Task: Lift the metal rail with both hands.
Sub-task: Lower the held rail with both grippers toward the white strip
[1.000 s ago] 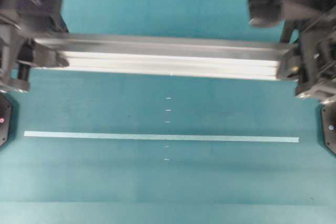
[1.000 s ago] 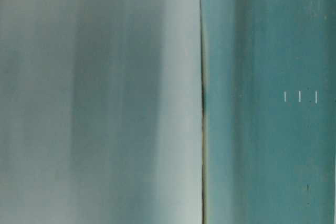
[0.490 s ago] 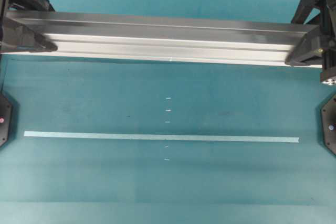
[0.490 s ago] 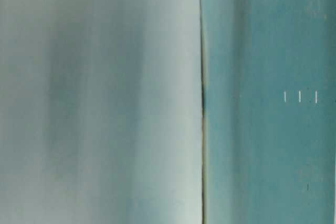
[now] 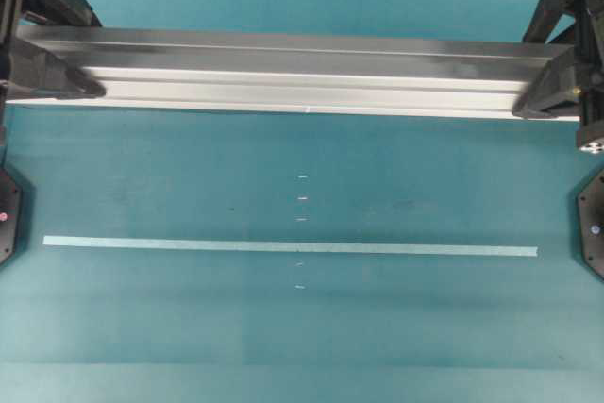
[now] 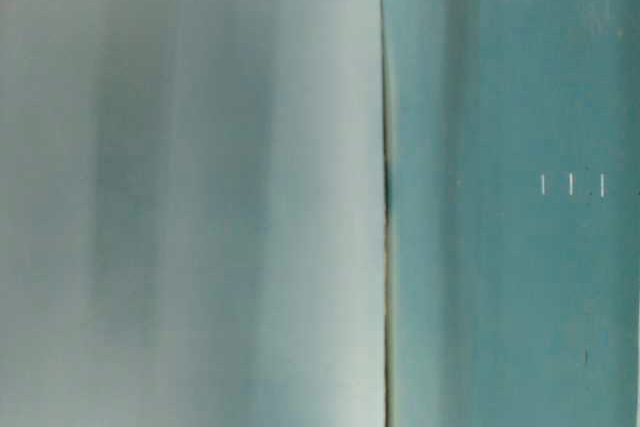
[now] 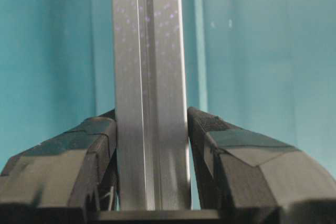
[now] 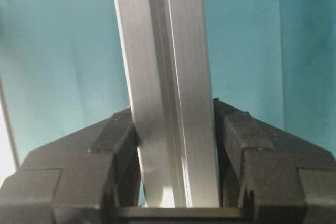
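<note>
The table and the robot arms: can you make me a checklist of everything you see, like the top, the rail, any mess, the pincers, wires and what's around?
Surface: teal table top, a few tiny white marks near the middle.
Job's things: metal rail held across the far side, level, off the table.
Clutter: pale tape strip lying flat; nothing else seen.
Pincers: left pincer shut on one end of the rail; right pincer shut on the other end.
Cables: nothing seen.
Surroundings: dark arm bases at both table edges; the table-level view is too blurred to tell.
</note>
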